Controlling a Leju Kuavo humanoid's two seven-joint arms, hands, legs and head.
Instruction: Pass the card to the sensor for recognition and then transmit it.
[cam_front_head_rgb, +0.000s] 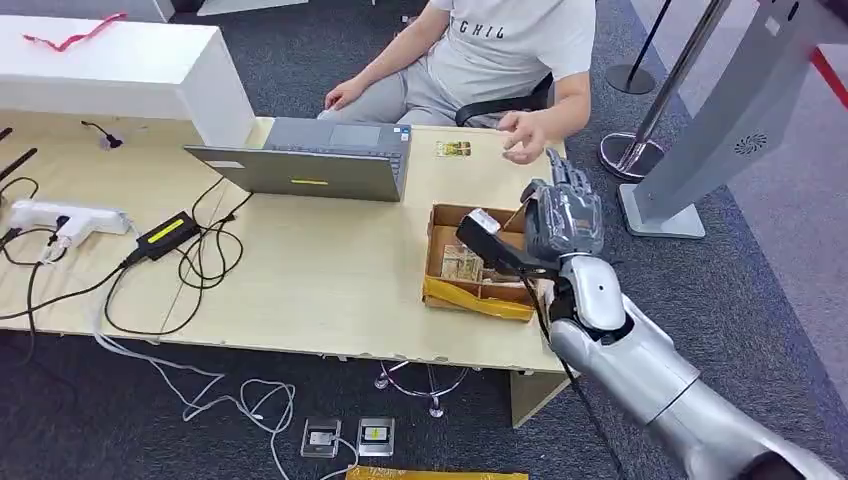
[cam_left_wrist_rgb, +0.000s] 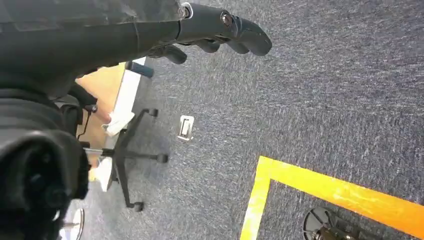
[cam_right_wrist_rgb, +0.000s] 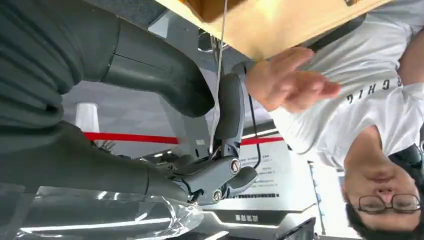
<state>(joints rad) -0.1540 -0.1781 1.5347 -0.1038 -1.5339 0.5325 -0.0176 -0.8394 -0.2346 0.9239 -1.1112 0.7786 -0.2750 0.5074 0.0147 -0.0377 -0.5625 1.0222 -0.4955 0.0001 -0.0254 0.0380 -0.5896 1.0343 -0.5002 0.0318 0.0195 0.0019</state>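
Card (cam_right_wrist_rgb: 218, 75) sits pinched edge-on in the right hand (cam_front_head_rgb: 563, 215), raised over the box (cam_front_head_rgb: 478, 262); scanning and handover to the person's hand (cam_front_head_rgb: 527, 135) look undone.

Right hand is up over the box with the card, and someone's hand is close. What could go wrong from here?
1. The right hand seems to hold the card only in a thin pinch between thumb and finger, so a quick swing could drop it into the box.
2. The person's hand hovers just beyond the fingers, and reaching forward may bump it.
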